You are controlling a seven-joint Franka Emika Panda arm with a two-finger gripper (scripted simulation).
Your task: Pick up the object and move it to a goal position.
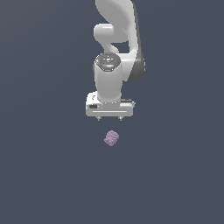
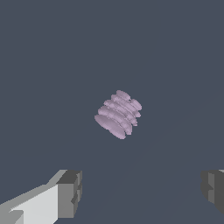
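While the gripper [image 1: 110, 118] hangs above the object [image 1: 111, 138] with jaws spread wide and empty, the frame edge crops its fingers [image 2: 70, 192] in the wrist view.

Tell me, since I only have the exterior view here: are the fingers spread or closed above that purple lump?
Observer: Spread. In the wrist view the gripper has its two fingers far apart, with nothing between them.
Operator: Is the lump touching either finger?
Observer: No. The purple lump sits apart from both, with bare floor between it and them.
Operator: What is its surface like up close?
Observer: Ridged. It looks like a stack of rounded ribs, lying tilted rather than square to the fingers.
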